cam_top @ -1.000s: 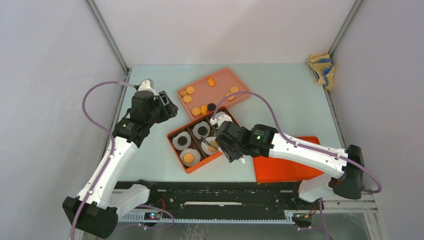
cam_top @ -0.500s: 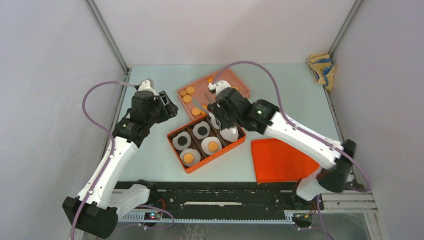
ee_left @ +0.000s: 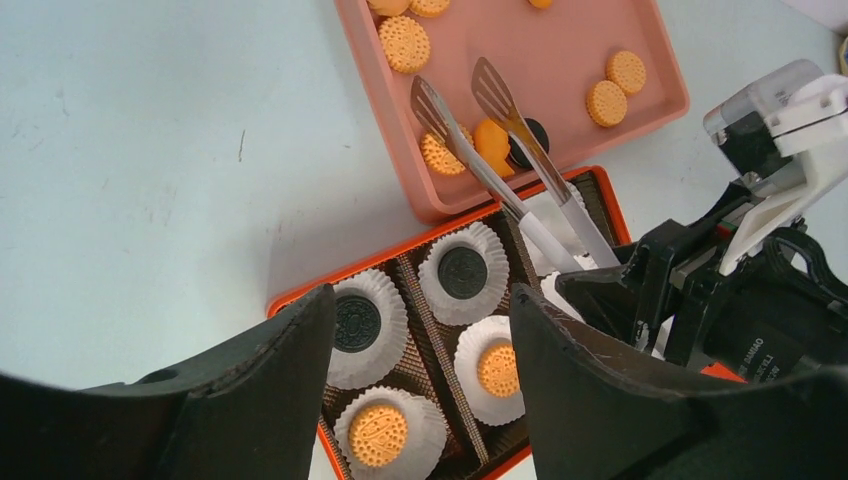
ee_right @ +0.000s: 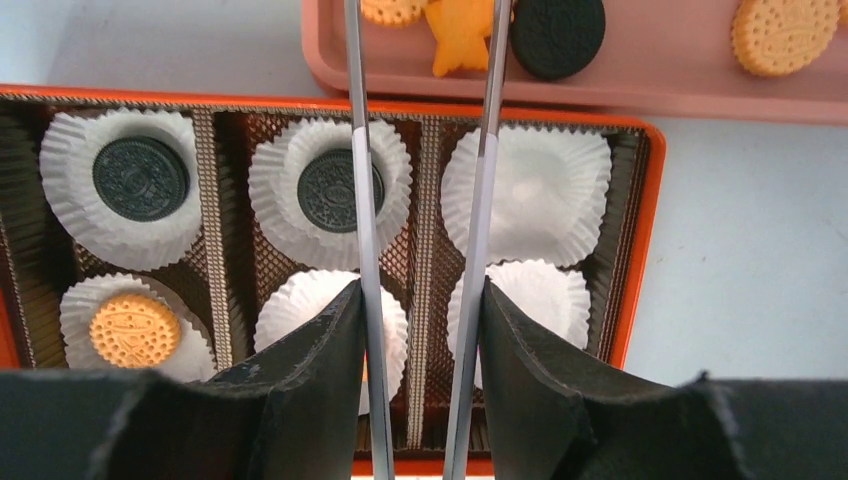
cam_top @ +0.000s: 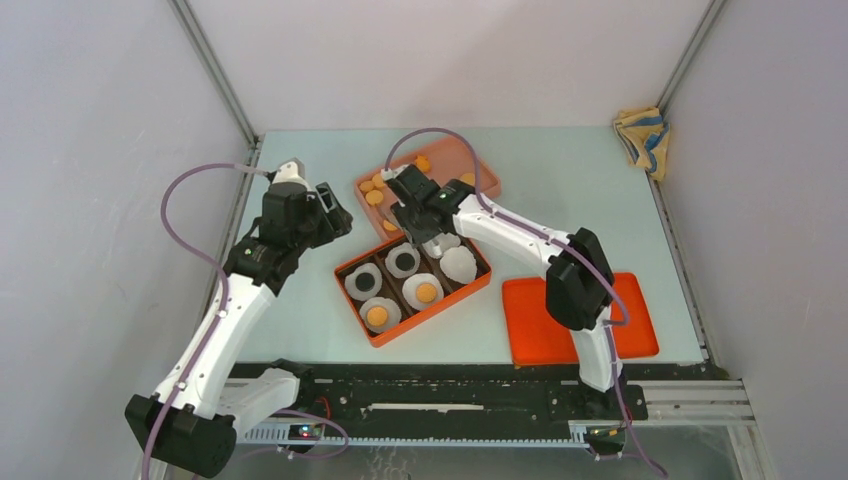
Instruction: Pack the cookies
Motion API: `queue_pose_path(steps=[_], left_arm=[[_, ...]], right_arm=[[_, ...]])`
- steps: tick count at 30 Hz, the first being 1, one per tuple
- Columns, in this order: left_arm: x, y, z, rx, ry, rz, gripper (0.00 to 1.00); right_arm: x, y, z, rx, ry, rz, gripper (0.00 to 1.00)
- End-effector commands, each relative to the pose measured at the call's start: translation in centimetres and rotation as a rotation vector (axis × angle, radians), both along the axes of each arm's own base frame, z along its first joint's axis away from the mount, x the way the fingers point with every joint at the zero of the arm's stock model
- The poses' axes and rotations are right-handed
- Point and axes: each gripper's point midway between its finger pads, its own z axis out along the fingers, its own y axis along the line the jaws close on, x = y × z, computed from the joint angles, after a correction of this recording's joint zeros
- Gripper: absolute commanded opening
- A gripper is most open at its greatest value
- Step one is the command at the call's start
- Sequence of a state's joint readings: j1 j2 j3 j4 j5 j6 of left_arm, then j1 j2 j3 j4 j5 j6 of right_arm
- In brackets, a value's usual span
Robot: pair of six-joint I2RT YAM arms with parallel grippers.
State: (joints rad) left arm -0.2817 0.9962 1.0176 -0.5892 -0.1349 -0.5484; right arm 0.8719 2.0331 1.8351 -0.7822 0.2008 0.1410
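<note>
Just beyond the right gripper [ee_right: 420,310], clamped partway on long silver metal tongs [ee_right: 361,150], the blades sat either side of an orange star-shaped cookie [ee_right: 458,35] on the pink plastic tray [ee_right: 650,90]. Pick step in hand. Next needs a squeeze, then a carry to an empty white paper cup [ee_right: 530,190] in the orange box [ee_right: 645,230] under the gripper. Left gripper [ee_left: 420,300] hovered wide open, empty.

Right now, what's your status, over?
Left end effector open, empty. Right end effector gripping tongs, blades straddling star cookie in pink tray. Two paper cups unfilled. Nothing blocking.
</note>
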Motion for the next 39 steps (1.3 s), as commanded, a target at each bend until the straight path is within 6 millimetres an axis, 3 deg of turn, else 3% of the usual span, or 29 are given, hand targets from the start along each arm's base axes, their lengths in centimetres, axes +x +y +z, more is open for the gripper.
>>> queue_pose_path(steps=[1,16,21,25,32,35,39], left_arm=[[0.5,0.8,4.5,0.000,-0.117,0.023,0.69],[0.4,1.2,3.6,0.009,-0.098,0.033,0.69],[0.4,1.1,3.2,0.006,-0.092,0.030,0.69],[0.2,1.2,3.4,0.005,-0.097,0.030,0.69],[0.3,0.9,3.4,-0.008,-0.098,0.021,0.69],[0.3,0.7,3.4,-0.014,-0.099,0.016,0.69],[0.4,0.6,3.5,-0.020,-0.100,0.010,0.69]], right_arm=[[2.1,1.9,3.5,0.096,-0.070,0.032,0.49],[4.5,4.6,0.8,0.124,-0.003,0.028,0.50],[4.9,5.0,1.4,0.160,0.009,0.031,0.33],[5.0,4.1,3.9,0.173,-0.036,0.011,0.18],[3.9,0.2,11.0,0.231,-0.162,-0.040,0.13],[2.4,-2.1,13.3,0.250,-0.197,-0.056,0.13],[-0.6,-5.5,14.1,0.252,-0.199,-0.078,0.12]])
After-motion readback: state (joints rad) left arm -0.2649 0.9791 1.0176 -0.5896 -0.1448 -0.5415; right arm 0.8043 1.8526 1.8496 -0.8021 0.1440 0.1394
